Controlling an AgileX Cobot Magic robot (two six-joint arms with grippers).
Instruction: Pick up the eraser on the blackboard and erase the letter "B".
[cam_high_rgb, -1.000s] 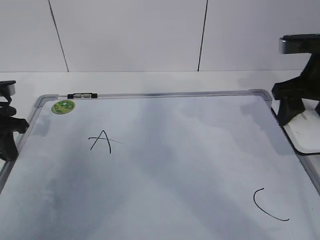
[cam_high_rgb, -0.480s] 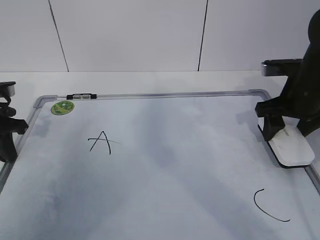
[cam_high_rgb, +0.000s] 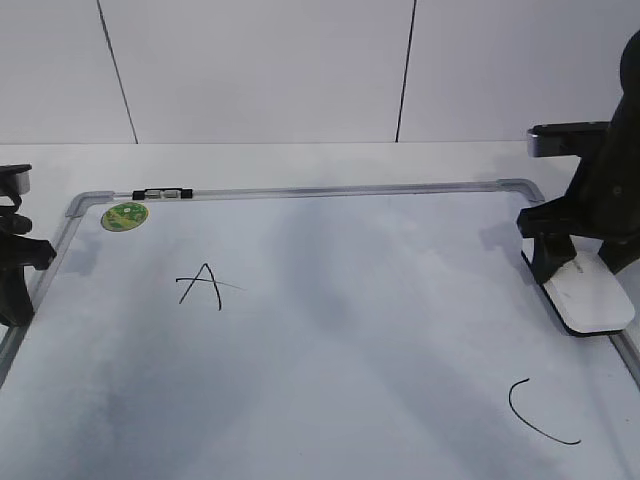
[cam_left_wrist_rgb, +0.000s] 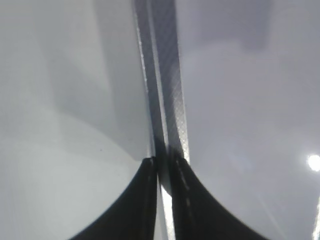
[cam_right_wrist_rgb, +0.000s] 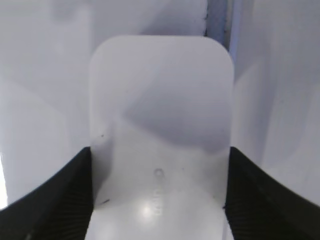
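The blackboard (cam_high_rgb: 350, 330) is a white board with a grey frame and fills the table. The letter "B" does not show anywhere on it. My right gripper (cam_high_rgb: 575, 262) is shut on the white eraser (cam_high_rgb: 592, 297), which lies flat on the board at its right edge. In the right wrist view the eraser (cam_right_wrist_rgb: 160, 90) sits between both fingers (cam_right_wrist_rgb: 160, 155). My left gripper (cam_high_rgb: 15, 290) is at the board's left edge. In the left wrist view its jaws (cam_left_wrist_rgb: 162, 162) are shut on the grey frame strip (cam_left_wrist_rgb: 167, 100).
A small "A" (cam_high_rgb: 203, 285) is drawn at the left of the board and a curved "C" (cam_high_rgb: 535, 415) at the front right. A round green sticker (cam_high_rgb: 125, 215) sits at the far left corner, with a black and silver clip (cam_high_rgb: 165, 191) on the far frame.
My right gripper has carried the eraser from beyond the board's right edge onto the board, then shifted it slightly back to the right. The left gripper has not moved.
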